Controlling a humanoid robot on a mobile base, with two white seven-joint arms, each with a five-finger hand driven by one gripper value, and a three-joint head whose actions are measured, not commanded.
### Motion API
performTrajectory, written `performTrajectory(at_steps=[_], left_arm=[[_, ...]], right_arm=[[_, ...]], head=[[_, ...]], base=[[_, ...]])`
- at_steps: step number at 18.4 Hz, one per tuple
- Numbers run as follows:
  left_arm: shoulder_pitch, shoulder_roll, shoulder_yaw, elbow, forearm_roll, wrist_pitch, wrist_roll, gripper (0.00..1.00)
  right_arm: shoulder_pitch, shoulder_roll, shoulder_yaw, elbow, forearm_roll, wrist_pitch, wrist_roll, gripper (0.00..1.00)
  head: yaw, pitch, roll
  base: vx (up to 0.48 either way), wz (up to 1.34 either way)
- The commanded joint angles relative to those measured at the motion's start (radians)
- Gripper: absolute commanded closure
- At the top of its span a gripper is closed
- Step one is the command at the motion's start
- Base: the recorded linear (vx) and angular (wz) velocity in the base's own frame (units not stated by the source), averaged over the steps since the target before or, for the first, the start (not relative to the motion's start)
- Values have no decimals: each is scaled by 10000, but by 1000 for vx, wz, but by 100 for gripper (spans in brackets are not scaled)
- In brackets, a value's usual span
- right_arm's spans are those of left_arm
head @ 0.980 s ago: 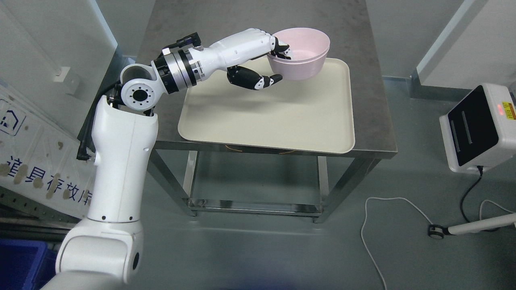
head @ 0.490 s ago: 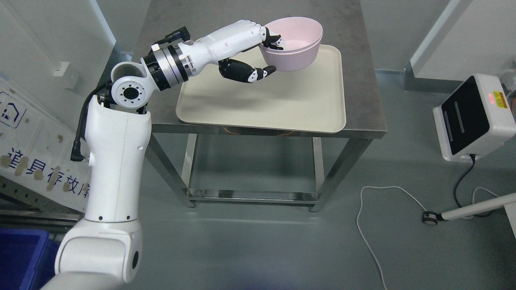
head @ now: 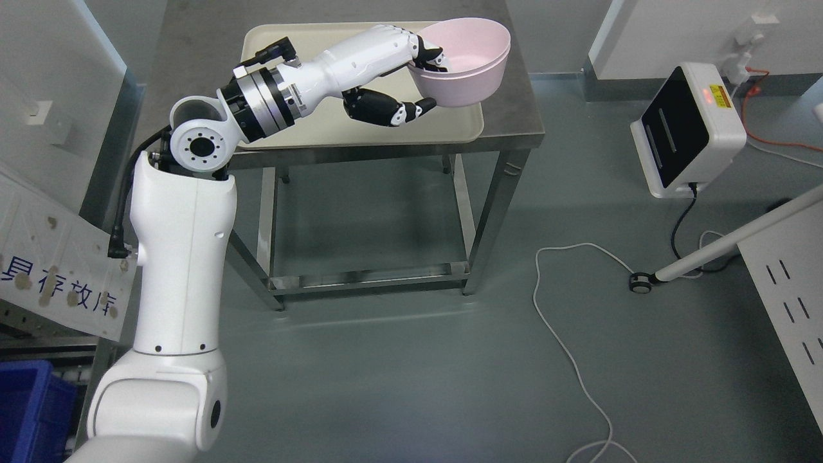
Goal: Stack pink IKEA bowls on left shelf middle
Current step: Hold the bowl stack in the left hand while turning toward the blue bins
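Two nested pink bowls (head: 466,64) are held in the air by my left hand (head: 424,80), above the right end of the cream tray (head: 302,128). The fingers hook over the near rim into the bowl and the black thumb presses under its outer wall. The bowls tilt slightly toward the hand. The tray lies on a steel table (head: 508,103). The left arm reaches in from the lower left. The right arm is out of view.
A white device with a black screen (head: 685,132) stands on the floor at the right, with cables (head: 566,341) trailing across the floor. A white perforated panel (head: 787,302) is at the right edge. A blue bin (head: 29,411) and a sign with print sit at the lower left.
The whole picture has shifted: the camera has moved back and turned right, so the table sits higher and further left. The hand still holds the bowls the same way.
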Motion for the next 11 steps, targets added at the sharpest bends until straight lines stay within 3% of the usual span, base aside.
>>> performTrajectory(at_steps=[1,11], left_arm=[[-13,175,394,-153,2,-13,9,98],[-28,175,977,-153,2,-28,9,98]], right_arm=[[0,-175,-92,0,77,0,-4,0],[0,-175,-92,0,77,0,-4,0]], head=[[0,0,0],[0,0,0]], base=[[-272,-127],[-299,4]])
